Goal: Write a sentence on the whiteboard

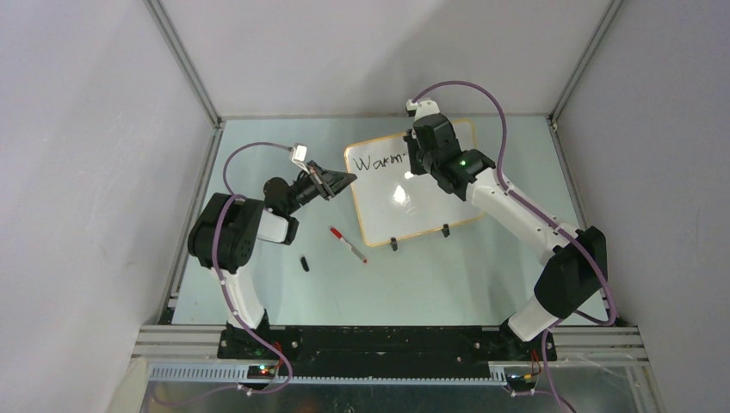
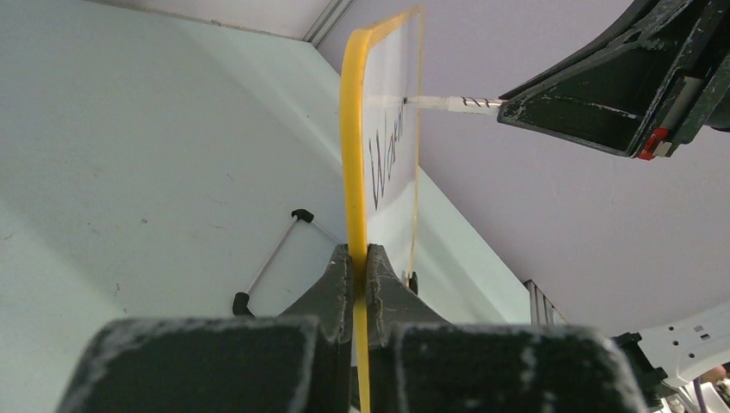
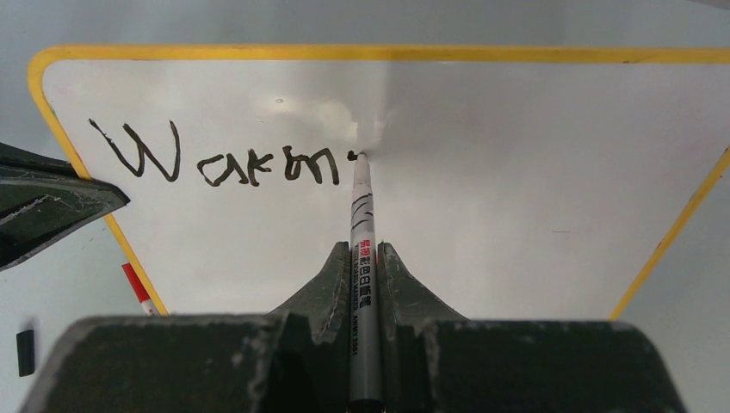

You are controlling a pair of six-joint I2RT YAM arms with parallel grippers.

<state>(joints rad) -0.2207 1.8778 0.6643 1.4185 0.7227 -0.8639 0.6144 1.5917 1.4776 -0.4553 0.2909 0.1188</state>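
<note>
Black lettering (image 3: 215,163) reading "Warm" tops the whiteboard (image 1: 413,215), propped mid-table (image 1: 430,284). Right claw (image 3: 366,258) clamps a marker (image 3: 361,224), tip on the board; left claw (image 2: 360,258) pinches its yellow left edge.

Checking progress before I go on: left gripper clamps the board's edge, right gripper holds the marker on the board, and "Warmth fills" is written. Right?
No. Only "Warm" is written so far, as the right wrist view shows. The rest holds: left gripper clamps the board's edge, right gripper holds the marker on the board.
</note>
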